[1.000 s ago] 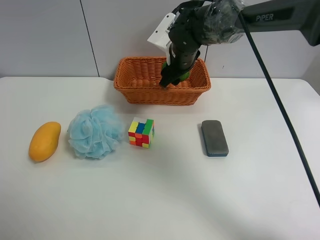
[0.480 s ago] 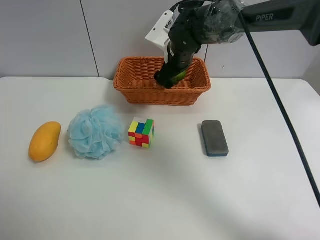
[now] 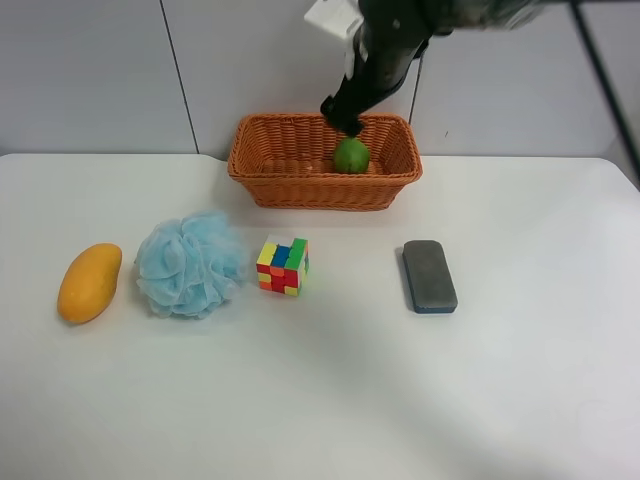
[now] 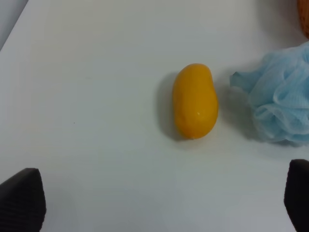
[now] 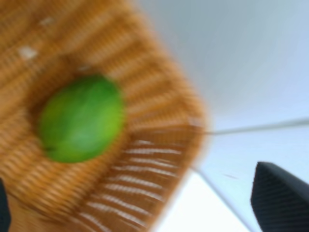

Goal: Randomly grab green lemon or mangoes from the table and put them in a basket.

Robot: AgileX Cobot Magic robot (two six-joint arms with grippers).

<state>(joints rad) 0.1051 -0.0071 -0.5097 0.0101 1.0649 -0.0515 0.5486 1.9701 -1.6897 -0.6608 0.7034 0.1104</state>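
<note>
Green lemon (image 3: 351,156) lies in the wicker basket (image 3: 300,190) just beneath the right claw (image 3: 342,112) (jaws spread, empty).

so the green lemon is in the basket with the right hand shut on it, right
Not shut on it. The green lemon lies in the basket, but the right hand is open and clear of it: the right wrist view shows the fruit free, fingers spread wide.
</note>
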